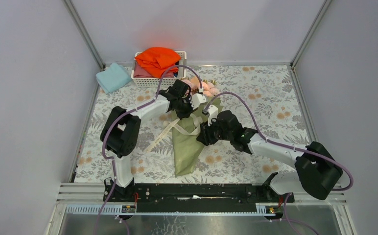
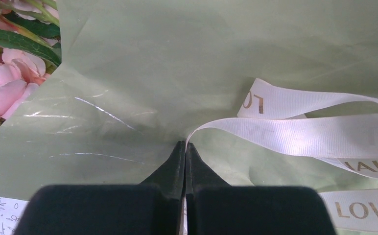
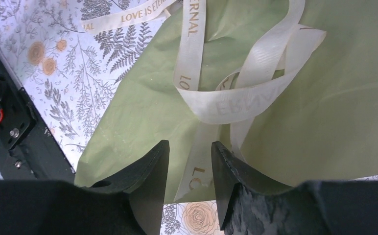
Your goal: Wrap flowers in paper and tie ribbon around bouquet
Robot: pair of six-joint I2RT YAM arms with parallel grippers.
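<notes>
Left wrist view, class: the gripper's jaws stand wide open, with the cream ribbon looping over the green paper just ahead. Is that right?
No. The left wrist view shows the left gripper shut, jaws pressed together where the ribbon meets their tips. The cream ribbon does loop over the green paper just ahead.

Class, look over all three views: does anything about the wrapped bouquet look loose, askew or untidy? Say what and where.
The ribbon looks odd: it lies in slack, crossed loops on the green paper rather than in a snug knot, and one tail trails onto the floral tablecloth.
</notes>
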